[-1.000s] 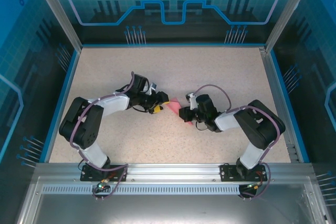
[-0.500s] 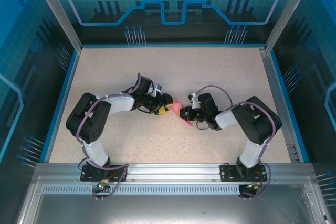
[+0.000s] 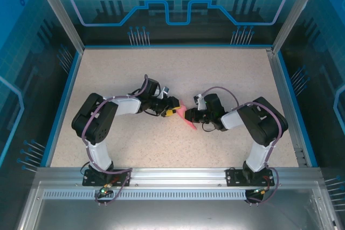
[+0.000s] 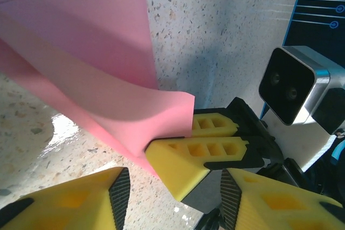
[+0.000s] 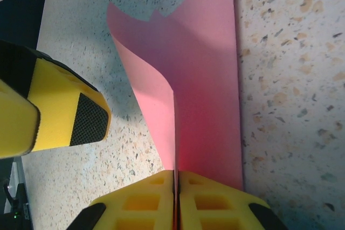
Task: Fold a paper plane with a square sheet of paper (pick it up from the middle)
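Pink sheet (image 5: 205, 68) pinched in R claw (image 5: 176, 181); L claw (image 4: 172, 189) agape beside.

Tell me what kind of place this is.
Likely a robot lab work cell: a left arm and right arm bolted to an aluminium rail, a speckled table, and blue printed walls enclosing it.

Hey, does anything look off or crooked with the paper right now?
The pink paper is bowed, not flat: the right gripper pinches one end, and a loose layer curls away beside the open left gripper. No tears visible.
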